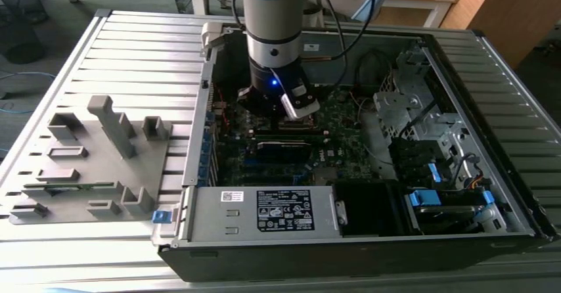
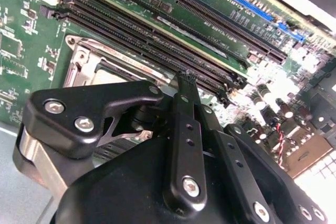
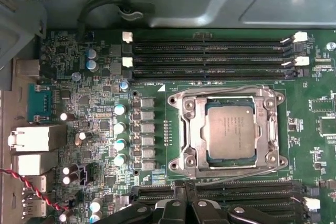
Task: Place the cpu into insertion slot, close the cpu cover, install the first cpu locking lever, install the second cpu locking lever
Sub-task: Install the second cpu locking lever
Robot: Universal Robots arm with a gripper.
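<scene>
The gripper [image 1: 282, 119] hangs inside the open computer case [image 1: 491, 175], fingers [image 2: 185, 85] apparently pressed together on nothing. On the motherboard [image 3: 100, 108], the cpu [image 3: 231, 132] lies in the insertion slot [image 3: 190, 129], cpu cover [image 3: 265, 109] down around it, memory slots [image 3: 210, 59] at twelve o'clock.

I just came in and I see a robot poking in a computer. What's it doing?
A robot arm is reaching down into an open computer case, right above the green motherboard. In the first wrist view, the silver cpu already sits in the insertion slot, with the cpu cover framing it. The gripper hovers beside it, holding nothing visible.
</scene>
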